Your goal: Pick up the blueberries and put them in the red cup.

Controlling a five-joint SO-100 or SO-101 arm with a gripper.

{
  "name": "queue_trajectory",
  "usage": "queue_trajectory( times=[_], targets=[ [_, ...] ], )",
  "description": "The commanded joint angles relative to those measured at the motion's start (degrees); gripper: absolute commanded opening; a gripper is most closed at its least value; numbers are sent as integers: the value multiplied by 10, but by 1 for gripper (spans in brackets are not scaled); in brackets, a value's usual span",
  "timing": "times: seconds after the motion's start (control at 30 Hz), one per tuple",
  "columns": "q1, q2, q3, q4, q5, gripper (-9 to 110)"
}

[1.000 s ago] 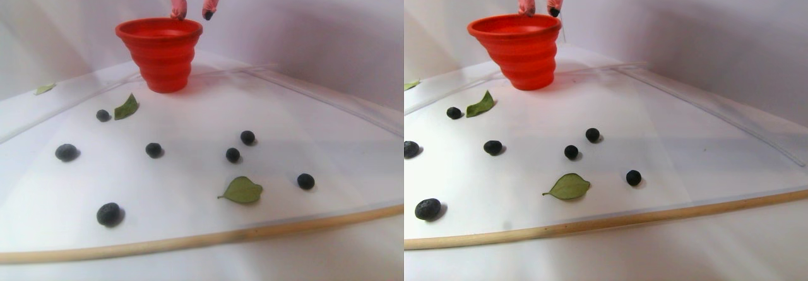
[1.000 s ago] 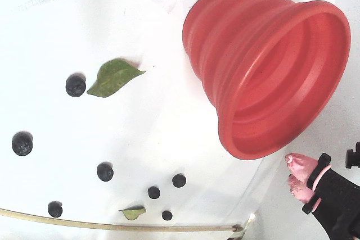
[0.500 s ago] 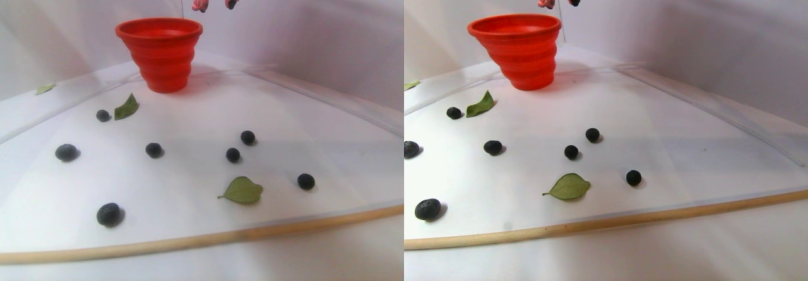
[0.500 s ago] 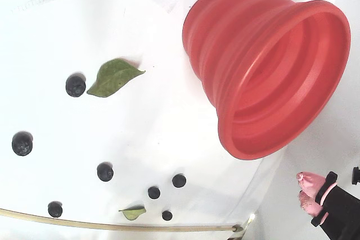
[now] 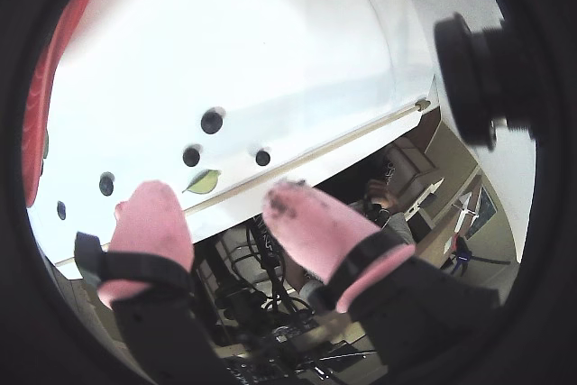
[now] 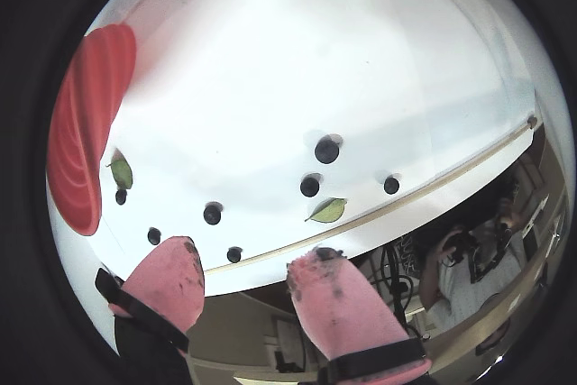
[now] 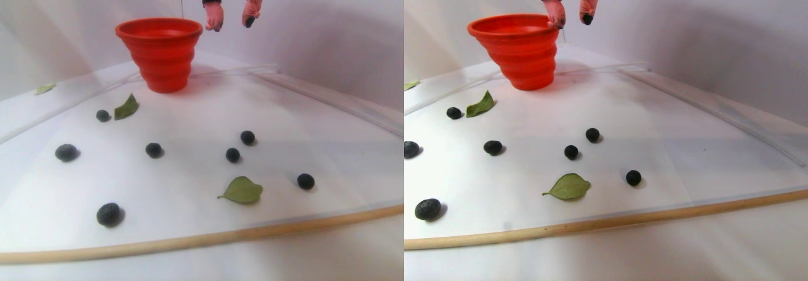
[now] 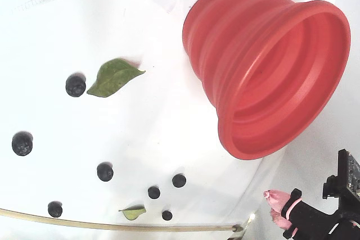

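Note:
The red cup (image 7: 163,53) stands upright at the back of the white sheet, and its wide mouth fills the upper right of the fixed view (image 8: 264,71). Several blueberries lie scattered on the sheet in front of it, among them one (image 7: 153,149) near the middle and one (image 7: 305,181) at the right; the fixed view shows them at lower left (image 8: 104,171). My gripper (image 7: 231,24) hangs in the air just right of the cup's rim, apart from it. It is open, with nothing between its pink fingertips (image 5: 219,197) (image 6: 252,256) (image 8: 272,205).
Green leaves lie among the berries (image 7: 242,191) (image 7: 126,107) (image 8: 112,77). A thin wooden strip (image 7: 189,240) borders the sheet's front edge. A clear raised rail (image 7: 315,88) runs along the back right. White walls close in behind the cup.
The gripper rose from just over the cup's rim, then moved right and came down a little beside the cup. It stayed open. The berries and the cup have not moved.

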Motion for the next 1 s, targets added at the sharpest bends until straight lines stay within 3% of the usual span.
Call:
queue_trajectory(
  times=[0.0,0.97],
  targets=[
    [22,20,7,-15,-5,18],
    [48,-96,130,-154,-33,18]
  ],
)
